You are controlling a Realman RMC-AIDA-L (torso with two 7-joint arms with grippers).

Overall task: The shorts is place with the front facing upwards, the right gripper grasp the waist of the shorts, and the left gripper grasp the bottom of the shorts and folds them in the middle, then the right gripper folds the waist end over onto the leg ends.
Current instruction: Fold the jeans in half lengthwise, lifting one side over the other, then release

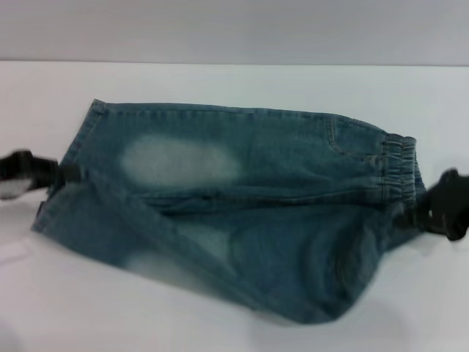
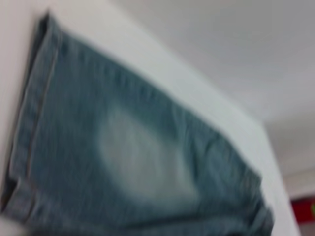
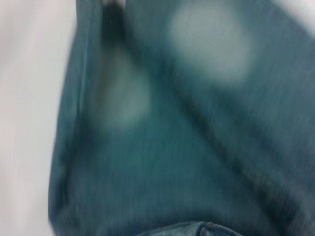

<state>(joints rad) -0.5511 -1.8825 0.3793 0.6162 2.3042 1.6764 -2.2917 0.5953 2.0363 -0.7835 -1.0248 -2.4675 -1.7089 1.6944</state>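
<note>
The blue-green denim shorts (image 1: 242, 198) lie across the white table (image 1: 220, 81), with the leg ends (image 1: 73, 147) to the left and the gathered waist (image 1: 399, 165) to the right. Two pale faded patches face up. My left gripper (image 1: 62, 174) is at the leg hems and shut on the cloth there. My right gripper (image 1: 425, 211) is shut on the near part of the waistband. The near half of the shorts rises in a ridge between the two grippers. Denim (image 2: 138, 157) covers about half of the left wrist view, and more denim (image 3: 187, 137) fills the right wrist view, with no fingers showing.
Bare white table surrounds the shorts on all sides, and a plain grey wall (image 1: 234, 29) stands behind it. A small red object (image 2: 302, 209) shows far off beyond the table's end in the left wrist view.
</note>
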